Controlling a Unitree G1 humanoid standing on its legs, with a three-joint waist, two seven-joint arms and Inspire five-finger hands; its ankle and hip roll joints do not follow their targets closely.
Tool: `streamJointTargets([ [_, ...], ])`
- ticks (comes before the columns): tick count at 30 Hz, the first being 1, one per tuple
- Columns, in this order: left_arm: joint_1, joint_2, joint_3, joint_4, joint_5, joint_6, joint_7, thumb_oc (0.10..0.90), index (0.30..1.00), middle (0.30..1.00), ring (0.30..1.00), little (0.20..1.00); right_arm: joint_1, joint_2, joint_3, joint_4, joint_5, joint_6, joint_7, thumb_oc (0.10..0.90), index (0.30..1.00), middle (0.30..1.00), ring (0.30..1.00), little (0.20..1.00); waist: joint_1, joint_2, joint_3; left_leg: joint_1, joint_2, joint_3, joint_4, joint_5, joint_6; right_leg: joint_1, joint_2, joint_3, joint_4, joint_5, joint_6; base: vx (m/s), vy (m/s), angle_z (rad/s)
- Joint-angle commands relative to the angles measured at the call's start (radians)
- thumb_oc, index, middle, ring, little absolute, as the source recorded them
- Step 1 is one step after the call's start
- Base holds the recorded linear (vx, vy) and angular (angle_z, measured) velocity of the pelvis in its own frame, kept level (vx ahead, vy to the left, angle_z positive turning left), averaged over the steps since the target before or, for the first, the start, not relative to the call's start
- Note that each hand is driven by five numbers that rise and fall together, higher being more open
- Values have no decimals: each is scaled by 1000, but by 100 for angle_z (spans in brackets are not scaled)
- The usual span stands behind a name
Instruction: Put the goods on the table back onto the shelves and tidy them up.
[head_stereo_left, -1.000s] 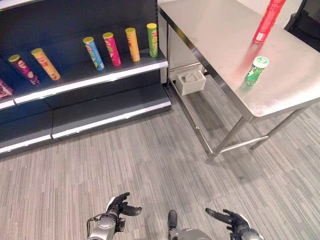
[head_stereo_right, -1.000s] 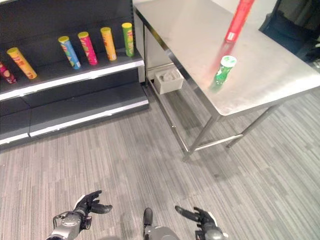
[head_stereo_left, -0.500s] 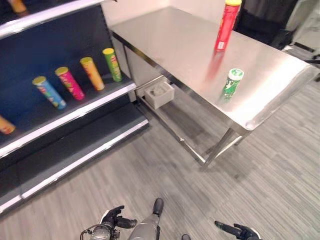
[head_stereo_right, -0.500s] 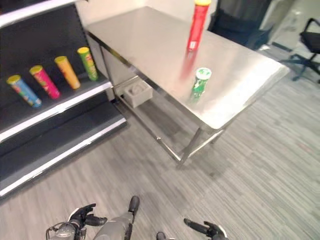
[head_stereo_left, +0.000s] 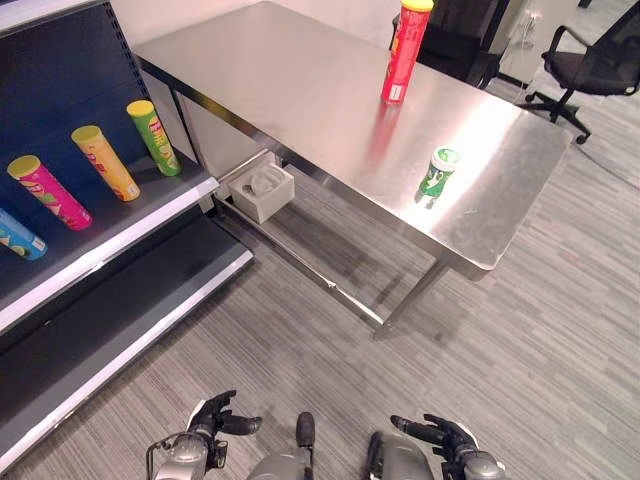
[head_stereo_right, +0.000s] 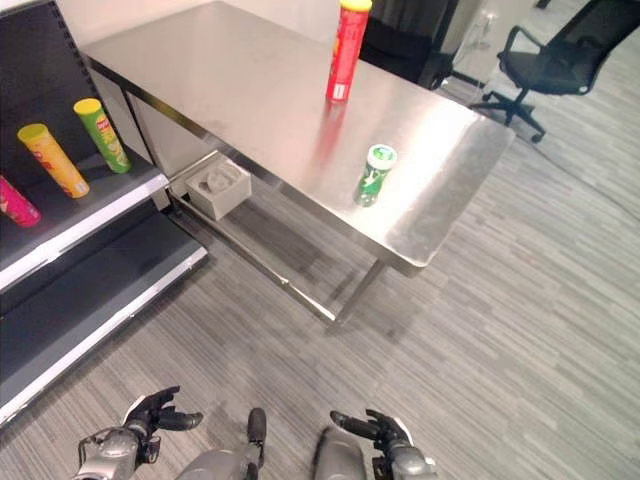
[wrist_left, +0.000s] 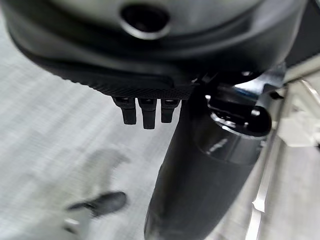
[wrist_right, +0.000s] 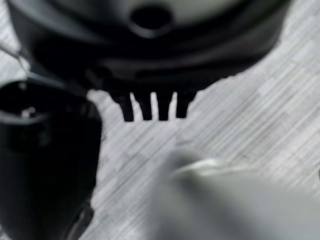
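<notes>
A tall red can (head_stereo_left: 403, 55) stands upright near the far edge of the steel table (head_stereo_left: 290, 90). A short green can (head_stereo_left: 436, 172) stands closer to the table's near right corner. On the dark shelf (head_stereo_left: 110, 215) at the left lie several cans, among them a green one (head_stereo_left: 153, 137), an orange one (head_stereo_left: 104, 162) and a pink one (head_stereo_left: 48, 192). My left hand (head_stereo_left: 205, 425) and my right hand (head_stereo_left: 445, 440) hang low over the floor, far from the table. Both are open and hold nothing.
A white box (head_stereo_left: 258, 190) sits on the table's lower rail beside the shelf. A black office chair (head_stereo_left: 590, 60) stands beyond the table at the far right. Grey striped floor lies between me and the table.
The camera has swung to the right, so the table sits in the middle and the shelf slides off to the left. Both hands stay low and open.
</notes>
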Motion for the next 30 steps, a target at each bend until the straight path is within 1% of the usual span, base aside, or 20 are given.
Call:
streamJointTargets([
  [1, -54, 10, 8, -9, -9, -40, 18, 800, 900, 900, 900, 900, -6, -90, -6, -7, -3, -18, -28, 800, 900, 900, 900, 900, -28, -6, 2, 1, 55, -105, 80, -145, -117, 122, 40, 47, -208, 138, 20, 91, -130, -16],
  [2, -54, 8, 7, -7, -5, -40, 18, 800, 900, 900, 900, 900, 0, -84, -10, 0, -2, -13, -27, 800, 900, 900, 900, 900, -27, -16, -1, 0, 50, -102, 79, -147, -122, 130, 40, 48, -224, 152, 22, 57, -117, -6],
  [5, -57, -1, 3, -17, -12, -45, 22, 800, 900, 900, 900, 900, 11, -89, -17, 2, 5, -16, -33, 800, 900, 900, 900, 900, -31, -29, -7, -6, 62, -104, 82, -144, -135, 152, 50, 46, -261, 179, 24, 69, -145, 27],
  [9, -63, -6, -5, -15, -14, -41, 25, 800, 900, 900, 900, 900, 18, -95, -33, 5, 13, -15, -47, 800, 900, 900, 900, 900, -43, -36, -13, -8, 86, -113, 93, -150, -153, 177, 67, 30, -277, 167, 13, 52, -132, 11],
  [12, -58, -9, -5, -29, -17, -39, 30, 800, 900, 900, 900, 900, 29, -108, -87, -20, 42, -20, -77, 800, 900, 900, 900, 900, -58, -37, -21, 5, 102, -109, 86, -150, -164, 191, 80, 33, -284, 155, 8, 65, -78, 1],
  [14, -36, -2, 10, -76, -16, -39, 34, 800, 900, 900, 900, 900, 59, -137, -168, -117, 77, -30, -102, 800, 900, 900, 900, 900, -69, -34, -30, 26, 112, -102, 71, -149, -168, 207, 87, 37, -290, 147, 7, 80, -39, -12],
  [15, -35, -2, 10, -76, -16, -39, 35, 800, 900, 900, 900, 900, 59, -137, -168, -118, 77, -30, -102, 800, 900, 900, 900, 900, -69, -34, -30, 26, 112, -102, 71, -149, -168, 208, 87, 37, -290, 147, 7, 107, -19, -7],
  [16, -5, 1, 28, -110, -11, -38, 28, 800, 900, 900, 900, 900, 103, -181, -255, -264, 92, -47, -125, 800, 900, 900, 900, 900, -79, -29, -42, 52, 119, -95, 52, -149, -172, 221, 93, 38, -296, 141, 7, 115, -4, -6],
  [18, 16, -10, 45, -115, -1, -39, 23, 800, 900, 900, 900, 900, 128, -222, -320, -389, 102, -76, -141, 800, 900, 900, 900, 900, -87, -26, -55, 76, 124, -88, 32, -151, -175, 234, 97, 39, -300, 134, 9, 122, 4, -7],
  [20, 34, -23, 56, -108, 11, -41, 16, 800, 900, 900, 900, 900, 139, -288, -383, -517, 87, -103, -154, 800, 900, 900, 900, 900, -91, -20, -64, 99, 127, -81, 15, -152, -177, 248, 100, 41, -305, 127, 9, 80, 14, -4],
  [24, 65, -36, 61, -75, 47, -36, -3, 800, 900, 900, 900, 900, 127, -408, -476, -798, 75, -159, -140, 800, 900, 900, 900, 900, -89, -14, -81, 124, 131, -74, 4, -161, -180, 264, 103, 46, -307, 115, 9, 51, 10, -4],
  [25, 65, -38, 60, -74, 48, -36, -3, 800, 900, 900, 900, 900, 130, -408, -478, -802, 75, -157, -140, 800, 900, 900, 900, 900, -88, -12, -80, 125, 132, -74, 4, -162, -180, 266, 104, 47, -307, 114, 9, 42, 11, 0],
  [26, 84, -36, 58, -61, 62, -35, -14, 800, 900, 900, 900, 900, 97, -457, -513, -905, 80, -186, -138, 800, 900, 900, 900, 900, -83, -12, -89, 131, 132, -72, 4, -166, -181, 271, 103, 46, -307, 111, 10, 0, 0, 0],
  [28, 84, -37, 58, -61, 62, -35, -14, 800, 900, 900, 900, 900, 99, -457, -515, -908, 80, -185, -138, 800, 900, 900, 900, 900, -82, -10, -88, 132, 133, -72, 4, -167, -181, 272, 103, 46, -307, 110, 10, 17, 4, 1],
  [29, 106, -38, 51, -47, 81, -35, -20, 800, 900, 900, 900, 900, 42, -488, -523, -962, 105, -210, -144, 800, 900, 900, 900, 900, -69, -8, -99, 138, 134, -73, 4, -171, -182, 281, 102, 43, -307, 104, 10, 40, 8, 7],
  [30, 112, -35, 47, -44, 82, -35, -21, 800, 900, 900, 900, 900, 19, -501, -512, -959, 112, -214, -146, 800, 900, 900, 900, 900, -62, -8, -101, 139, 134, -75, 4, -172, -183, 284, 102, 40, -307, 103, 10, 46, 6, 4],
])
